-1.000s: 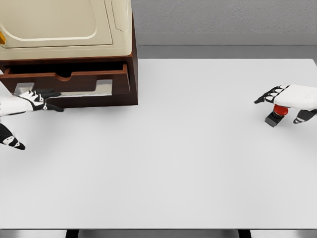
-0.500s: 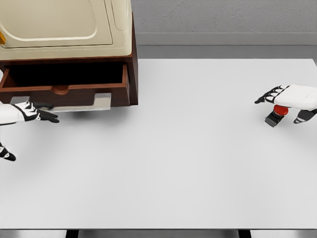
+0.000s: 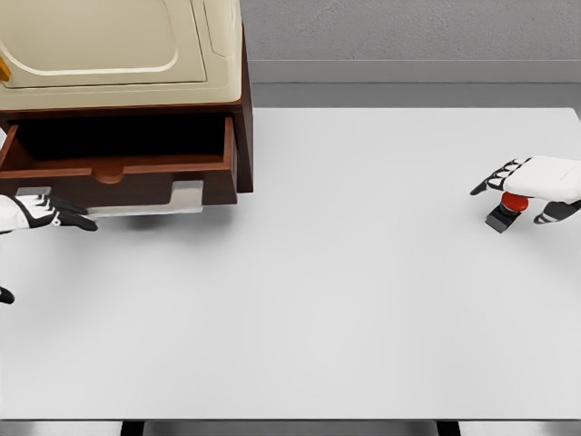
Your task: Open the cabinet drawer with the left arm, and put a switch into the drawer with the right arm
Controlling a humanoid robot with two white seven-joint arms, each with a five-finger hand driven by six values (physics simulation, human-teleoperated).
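Now the drawer (image 3: 118, 173) stands open at the table's (image 3: 345, 300) far left corner; the left hand (image 3: 41, 212) hangs loose-fingered, the right hand (image 3: 540, 182) spread over the switch (image 3: 505, 211).

The switch (image 3: 505, 212) is partly hidden under the right hand (image 3: 537, 184); the left hand (image 3: 36, 212) is cut by the edge.

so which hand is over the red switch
The right hand, at the table's right edge, sits directly above the switch. The left hand is beside the open drawer.
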